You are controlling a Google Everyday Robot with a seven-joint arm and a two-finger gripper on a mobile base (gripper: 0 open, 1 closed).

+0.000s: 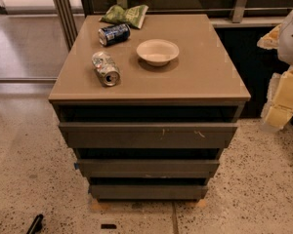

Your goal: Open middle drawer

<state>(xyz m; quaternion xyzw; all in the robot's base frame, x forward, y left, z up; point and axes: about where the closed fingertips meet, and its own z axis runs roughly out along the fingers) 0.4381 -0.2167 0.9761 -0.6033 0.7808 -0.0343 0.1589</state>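
The middle drawer (pixel 147 168) is the plain grey-brown front between two others on a low cabinet (pixel 151 72). It sits pushed in, with a dark gap above it. The taller top front (pixel 147 134), with pale scratches, is above it, and the narrow bottom front (pixel 147 191) is below. My gripper (pixel 286 97) is at the right edge of the view, on the pale white-and-yellow arm. It is beside the cabinet and higher than its top, well to the right of the middle drawer and not touching it.
On the cabinet top lie a crushed silver can (pixel 105 68), a blue can (pixel 114 34) on its side, a white bowl (pixel 157 51) and a green chip bag (pixel 125 14). Speckled floor surrounds the cabinet. A small black object (pixel 35 224) lies at the lower left.
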